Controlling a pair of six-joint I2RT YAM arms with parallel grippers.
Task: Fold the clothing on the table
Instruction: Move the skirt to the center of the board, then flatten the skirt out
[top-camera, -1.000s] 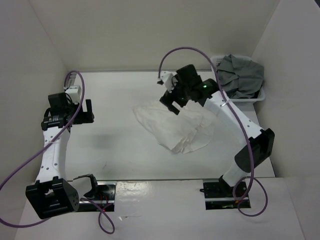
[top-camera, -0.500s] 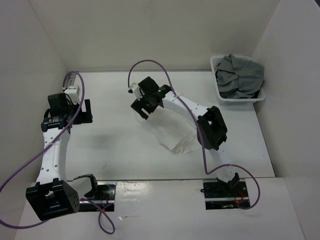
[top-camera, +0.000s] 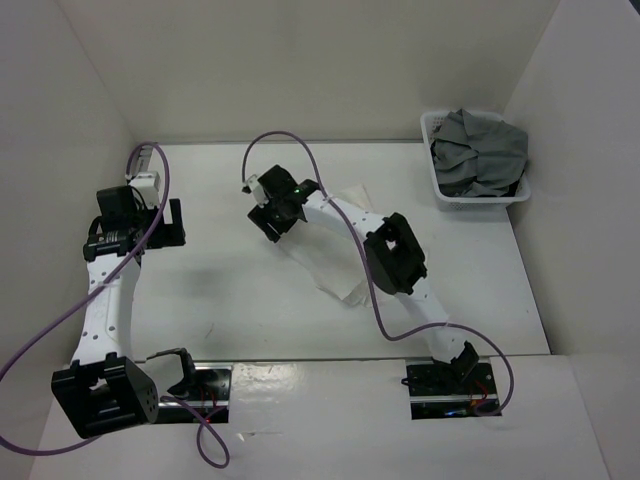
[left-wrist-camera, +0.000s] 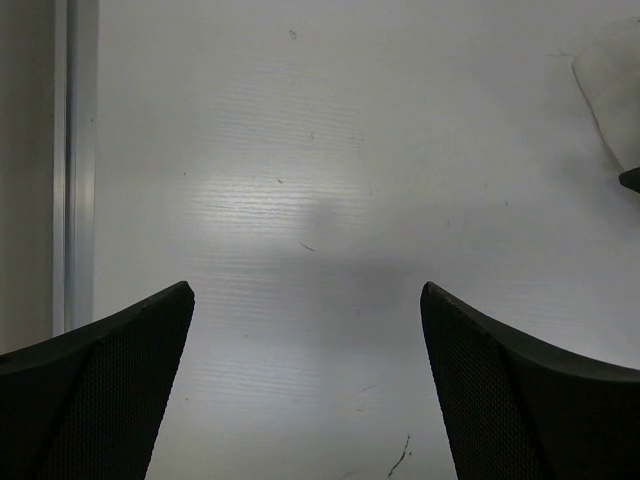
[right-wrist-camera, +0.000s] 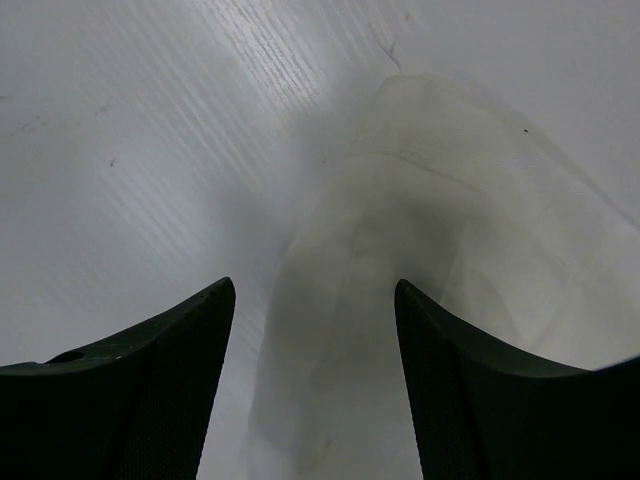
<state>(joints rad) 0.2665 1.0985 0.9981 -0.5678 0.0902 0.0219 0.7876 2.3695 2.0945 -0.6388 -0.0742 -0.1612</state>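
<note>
The clothing is a thin white garment lying crumpled near the middle of the white table. My right arm reaches left across it. My right gripper hangs low over the garment's left edge. In the right wrist view the garment lies partly between the open fingers of that gripper, and nothing is pinched. My left gripper stands open at the table's left side, well apart from the garment. In the left wrist view only bare tabletop shows between the fingers of the left gripper.
A white basket holding grey clothes stands at the back right corner. White walls close in the table on three sides. A metal edge strip runs along the table's left side. Purple cables loop over both arms.
My right arm has swung left from near the basket, across the garment to its left edge, and its jaws have narrowed a little. The left arm has not moved.
</note>
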